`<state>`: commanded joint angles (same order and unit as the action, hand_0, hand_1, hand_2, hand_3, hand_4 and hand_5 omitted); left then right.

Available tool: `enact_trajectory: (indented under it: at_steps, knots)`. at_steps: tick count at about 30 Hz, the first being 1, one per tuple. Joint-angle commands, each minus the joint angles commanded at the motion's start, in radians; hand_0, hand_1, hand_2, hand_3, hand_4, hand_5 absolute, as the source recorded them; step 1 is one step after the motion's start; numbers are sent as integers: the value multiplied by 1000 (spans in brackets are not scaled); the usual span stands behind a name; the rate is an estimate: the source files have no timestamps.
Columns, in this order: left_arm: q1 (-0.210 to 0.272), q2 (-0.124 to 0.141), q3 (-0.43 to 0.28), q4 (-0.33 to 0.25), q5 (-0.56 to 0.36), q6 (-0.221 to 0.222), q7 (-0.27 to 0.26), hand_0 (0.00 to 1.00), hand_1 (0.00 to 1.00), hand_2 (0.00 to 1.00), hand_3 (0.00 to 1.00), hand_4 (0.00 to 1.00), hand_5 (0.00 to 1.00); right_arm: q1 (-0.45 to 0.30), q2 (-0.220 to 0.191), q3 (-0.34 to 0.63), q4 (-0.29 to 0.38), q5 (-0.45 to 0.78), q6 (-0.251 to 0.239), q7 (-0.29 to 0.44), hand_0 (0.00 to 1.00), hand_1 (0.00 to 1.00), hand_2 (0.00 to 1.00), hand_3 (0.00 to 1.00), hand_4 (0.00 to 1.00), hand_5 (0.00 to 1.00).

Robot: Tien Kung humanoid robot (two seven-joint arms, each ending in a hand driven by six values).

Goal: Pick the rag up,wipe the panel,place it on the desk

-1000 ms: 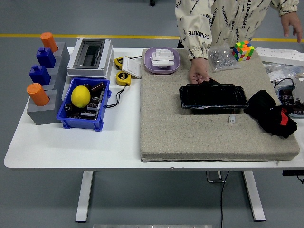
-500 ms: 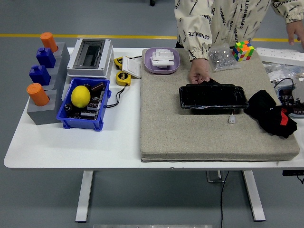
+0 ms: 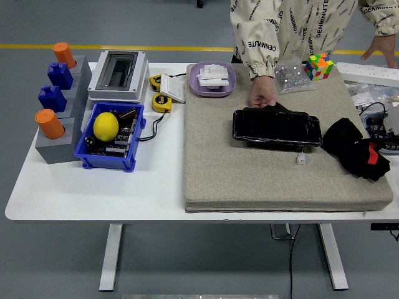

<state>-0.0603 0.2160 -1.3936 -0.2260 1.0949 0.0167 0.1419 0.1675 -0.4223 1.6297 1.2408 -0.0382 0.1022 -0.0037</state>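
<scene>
- neither robot hand shows in the head view, so i cannot tell whether their fingers are apart, together or clamped on anything.
- the rag [image 3: 354,148] lies bunched on the right end of the mat [image 3: 249,174], just beside the panel [image 3: 277,128], with its far side almost at the mat's right edge.
- the panel sits flat near the middle of the mat; a person's hand [image 3: 262,95] rests on its far left corner, seemingly steadying or shifting it.
- the rag lying loose on the desk fits either a pickup to come or a wipe already over; the frame does not settle which.
- if a pickup is due, my judgement is that the right hand is the nearer one, and should pinch the high crest of the heap, not the thin edges.
- any wipe would go best in long strokes along the panel, light enough not to slide it, and clear of the person's hand.
- a small white plug [image 3: 301,159] lies just in front of the panel; a dragging rag could catch it.
- look: the rag is black, soft and crumpled, with a red patch on its right side; it will sag and fold when lifted.
- the panel is glossy black, long and shallow, and throws reflections.
</scene>
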Motion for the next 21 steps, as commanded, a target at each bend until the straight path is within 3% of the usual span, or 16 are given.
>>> enact_trajectory:
  at_steps: [5,6,11,12,18,19,21]
  knots:
    - [2,-5,-10,0,2,0,0,605,642,657,561,629,441,4,-3,-1,0,13,-10,0,350,476,526,480,998,752]
    - [2,-6,-12,0,2,0,0,606,642,656,561,628,441,5,-3,0,0,16,-17,2,341,361,407,276,998,761]
    - [1,-9,-18,0,4,0,0,606,642,656,561,628,441,7,-4,-1,-2,34,-45,12,341,361,407,276,998,761]
    - [1,-9,-20,-1,4,0,0,606,642,656,561,628,440,7,-4,1,-2,38,-54,16,215,216,286,181,998,756]
    - [-1,-11,-24,-1,5,0,0,606,642,656,561,628,440,10,-6,3,1,44,-91,26,215,216,286,181,998,756]
    - [-1,-12,-24,-1,5,0,0,606,641,655,561,628,441,11,-7,4,2,43,-99,28,162,166,243,143,998,725]
    - [0,-13,-25,-1,5,0,0,606,641,655,561,628,441,12,-8,4,2,43,-110,29,162,166,243,143,998,725]
